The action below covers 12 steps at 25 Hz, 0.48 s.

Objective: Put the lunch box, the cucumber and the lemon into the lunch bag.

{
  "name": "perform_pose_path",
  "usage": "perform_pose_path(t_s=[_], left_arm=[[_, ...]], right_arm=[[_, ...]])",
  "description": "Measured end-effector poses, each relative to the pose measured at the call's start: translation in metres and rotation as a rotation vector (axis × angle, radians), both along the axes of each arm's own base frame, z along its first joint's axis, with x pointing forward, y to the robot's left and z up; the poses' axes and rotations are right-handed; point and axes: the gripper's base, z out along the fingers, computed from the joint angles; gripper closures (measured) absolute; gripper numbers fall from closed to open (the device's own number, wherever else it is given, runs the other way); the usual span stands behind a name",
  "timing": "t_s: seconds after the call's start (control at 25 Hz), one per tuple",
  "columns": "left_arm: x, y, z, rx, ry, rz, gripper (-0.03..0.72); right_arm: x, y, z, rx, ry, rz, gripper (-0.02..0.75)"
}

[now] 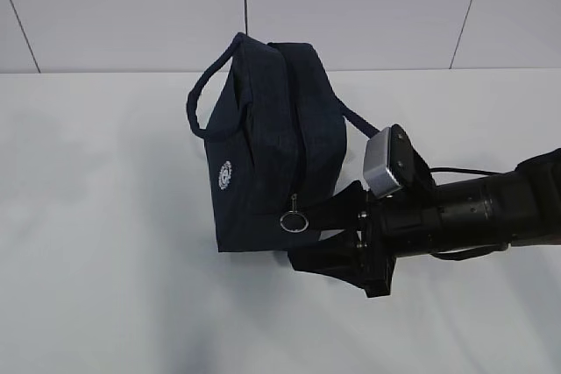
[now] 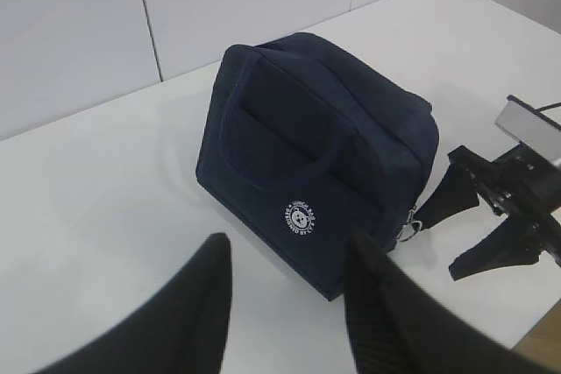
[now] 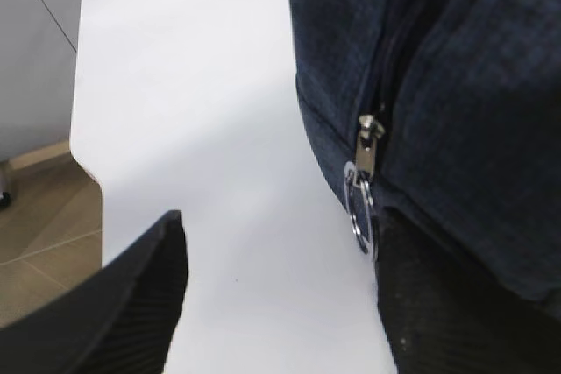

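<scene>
Lunch bag frame center on tabletop, zipped. Right pincer spread wide at ring pull; left pincer released. Risk: pull slips, bag drags.

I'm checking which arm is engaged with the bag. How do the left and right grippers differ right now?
The right gripper is at the lunch bag's end, one finger beside the zipper ring pull; the left gripper is held back from the bag's logo side, touching nothing. The right gripper's fingers slant down toward the table; the left gripper looks down at a slant too. Both are open, black and empty.
</scene>
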Motion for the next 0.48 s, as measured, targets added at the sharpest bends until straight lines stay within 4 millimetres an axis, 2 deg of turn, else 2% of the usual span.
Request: perform_pose_path(t_s=[0.48], left_arm=[[0.0000, 0.0001, 0.0000, 0.002, -0.001, 0.000, 0.379]], right_arm=[[-0.0033, 0.0082, -0.0004, -0.012, -0.008, 0.026, 0.229]])
